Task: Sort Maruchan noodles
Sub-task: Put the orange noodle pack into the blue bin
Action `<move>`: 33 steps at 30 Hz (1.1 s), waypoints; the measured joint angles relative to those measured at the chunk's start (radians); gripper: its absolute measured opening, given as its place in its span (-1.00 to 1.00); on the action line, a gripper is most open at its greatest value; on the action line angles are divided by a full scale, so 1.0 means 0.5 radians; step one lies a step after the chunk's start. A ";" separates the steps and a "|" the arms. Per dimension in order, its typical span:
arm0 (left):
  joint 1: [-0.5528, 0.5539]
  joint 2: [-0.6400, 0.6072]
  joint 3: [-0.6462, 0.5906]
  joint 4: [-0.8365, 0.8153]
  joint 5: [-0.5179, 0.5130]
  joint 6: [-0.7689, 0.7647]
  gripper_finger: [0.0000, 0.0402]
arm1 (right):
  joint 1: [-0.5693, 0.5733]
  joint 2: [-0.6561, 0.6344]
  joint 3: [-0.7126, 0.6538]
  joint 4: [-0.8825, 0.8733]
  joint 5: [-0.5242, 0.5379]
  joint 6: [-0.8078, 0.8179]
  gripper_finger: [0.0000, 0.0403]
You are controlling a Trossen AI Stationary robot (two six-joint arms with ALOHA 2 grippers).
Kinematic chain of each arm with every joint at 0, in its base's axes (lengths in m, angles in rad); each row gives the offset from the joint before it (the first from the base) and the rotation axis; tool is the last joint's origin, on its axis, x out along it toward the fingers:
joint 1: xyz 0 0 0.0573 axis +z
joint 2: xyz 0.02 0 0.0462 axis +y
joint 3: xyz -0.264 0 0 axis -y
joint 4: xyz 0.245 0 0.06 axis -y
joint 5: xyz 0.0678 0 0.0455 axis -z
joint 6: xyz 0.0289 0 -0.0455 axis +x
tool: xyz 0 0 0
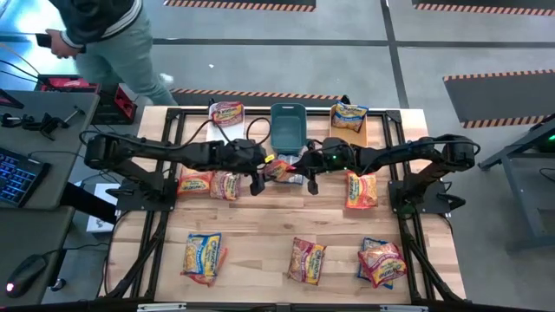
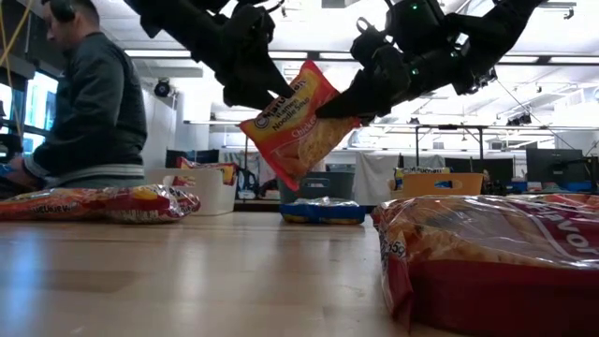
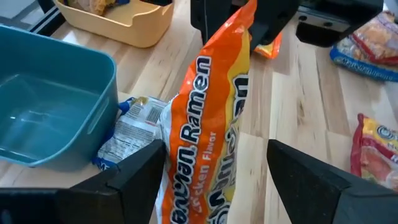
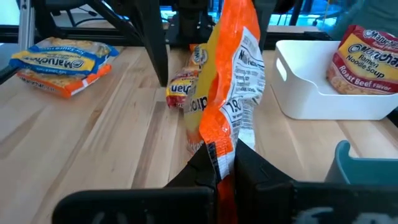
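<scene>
An orange Maruchan noodle packet (image 1: 279, 168) hangs above the table's middle, tilted, between my two grippers. My right gripper (image 4: 221, 163) is shut on one edge of the orange packet (image 4: 231, 81) and carries it. My left gripper (image 3: 217, 171) is open, its fingers (image 3: 134, 177) wide on either side of the orange packet (image 3: 208, 118) without pressing it. In the low view the orange packet (image 2: 298, 117) hangs well clear of the wood. A blue-and-yellow packet (image 3: 134, 124) lies on the table beneath, beside the teal bin (image 3: 37, 118).
At the back stand a white bin (image 1: 227, 113), the teal bin (image 1: 288, 126) and an orange bin (image 1: 349, 117). Packets lie at left (image 1: 208, 184), right (image 1: 362, 191) and along the front (image 1: 202, 257), (image 1: 306, 260), (image 1: 380, 262). A person (image 1: 104, 35) stands beyond the back left corner.
</scene>
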 joint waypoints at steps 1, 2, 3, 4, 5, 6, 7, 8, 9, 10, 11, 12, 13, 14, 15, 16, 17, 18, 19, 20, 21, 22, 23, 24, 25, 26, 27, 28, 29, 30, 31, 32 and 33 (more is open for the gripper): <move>0.000 0.001 0.012 -0.022 0.000 0.010 0.35 | 0.000 0.000 0.000 -0.001 -0.001 0.000 -1.00; 0.000 0.001 0.027 -0.048 0.000 0.020 0.35 | 0.001 0.000 0.000 0.000 -0.001 0.000 -1.00; 0.000 0.000 0.044 -0.071 -0.002 0.023 0.35 | 0.001 0.000 0.001 0.001 -0.002 0.000 -1.00; 0.000 -0.002 0.062 -0.111 -0.009 0.023 0.35 | 0.001 0.000 0.001 0.000 -0.001 -0.002 -1.00; -0.001 -0.016 0.076 -0.163 -0.019 0.021 0.35 | 0.001 0.000 0.001 -0.001 -0.002 -0.002 -1.00; -0.001 -0.028 0.086 -0.204 -0.028 0.021 0.35 | 0.001 0.000 0.001 -0.002 -0.002 -0.003 -1.00; -0.001 -0.031 0.100 -0.203 -0.032 0.021 0.35 | 0.001 0.000 0.001 0.001 -0.002 -0.003 -1.00; -0.001 -0.030 0.106 -0.198 -0.031 0.022 0.35 | 0.001 0.000 0.001 0.006 -0.002 -0.003 -1.00; -0.001 -0.030 0.105 -0.224 -0.030 0.022 0.35 | 0.001 0.000 0.001 0.015 -0.002 -0.003 -1.00; -0.001 -0.028 0.103 -0.253 -0.025 0.020 0.35 | 0.001 0.000 0.002 0.027 -0.002 -0.004 -1.00; -0.001 -0.025 0.101 -0.266 -0.021 0.018 0.35 | 0.001 0.000 0.002 0.039 -0.002 -0.004 -1.00; -0.001 -0.013 0.101 -0.262 -0.018 0.018 0.35 | 0.001 0.000 0.002 0.051 -0.004 -0.004 -1.00; -0.001 0.003 0.101 -0.243 -0.017 0.019 0.35 | 0.001 0.000 0.002 0.063 -0.009 -0.004 -1.00; -0.001 0.015 0.102 -0.241 -0.015 0.019 0.35 | 0.001 0.000 0.002 0.071 -0.011 -0.004 -1.00; -0.001 0.020 0.101 -0.253 -0.009 0.023 0.35 | 0.001 0.000 0.002 0.080 -0.012 -0.004 -1.00; -0.001 0.020 0.099 -0.247 0.011 0.039 0.35 | 0.001 0.000 0.002 0.087 -0.013 -0.004 -1.00; -0.001 0.020 0.099 -0.222 0.026 0.053 0.35 | 0.001 0.000 0.002 0.090 -0.013 -0.004 -1.00; 0.000 0.020 0.100 -0.200 0.027 0.061 0.34 | 0.001 0.000 0.002 0.093 -0.013 -0.003 -1.00; 0.001 0.020 0.100 -0.192 0.027 0.067 0.33 | 0.001 0.000 0.002 0.096 -0.013 -0.003 -1.00; 0.001 0.020 0.100 -0.188 0.027 0.069 0.30 | 0.001 0.000 0.002 0.098 -0.014 -0.003 -1.00; 0.001 0.020 0.100 -0.176 0.026 0.072 0.26 | 0.001 0.000 0.002 0.102 -0.014 -0.003 -1.00; 0.004 0.020 0.100 -0.165 0.025 0.082 0.21 | 0.001 0.000 0.002 0.110 -0.014 -0.003 -1.00; 0.011 0.019 0.100 -0.162 0.024 0.103 0.15 | 0.001 0.000 0.002 0.119 -0.013 -0.003 -1.00; 0.017 0.019 0.100 -0.164 0.025 0.123 0.07 | 0.001 0.000 0.002 0.124 -0.011 -0.003 -1.00; 0.024 0.019 0.100 -0.168 0.030 0.141 -0.01 | 0.001 0.000 0.002 0.128 -0.003 -0.003 -1.00; 0.033 0.019 0.100 -0.170 0.039 0.161 -0.09 | 0.001 0.001 0.002 0.135 0.000 -0.004 -1.00; 0.043 0.019 0.100 -0.168 0.054 0.175 -0.17 | 0.001 0.002 0.002 0.139 0.000 -0.004 -1.00; 0.053 0.018 0.100 -0.165 0.077 0.180 -0.26 | 0.000 0.002 0.002 0.142 0.000 0.000 -1.00; 0.064 0.018 0.100 -0.162 0.103 0.188 -0.34 | 0.000 0.002 0.002 0.145 0.001 0.012 -1.00; 0.075 0.018 0.100 -0.163 0.139 0.192 -0.42 | 0.000 0.002 0.002 0.146 0.002 0.037 -1.00; 0.086 0.018 0.100 -0.163 0.178 0.192 -0.50 | 0.000 0.002 0.002 0.147 0.004 0.063 -0.99; 0.098 0.018 0.100 -0.164 0.203 0.192 -0.57 | 0.001 0.002 0.002 0.148 0.017 0.092 -0.97; 0.111 0.018 0.100 -0.167 0.230 0.205 -0.63 | 0.003 0.002 0.002 0.149 0.048 0.114 -0.94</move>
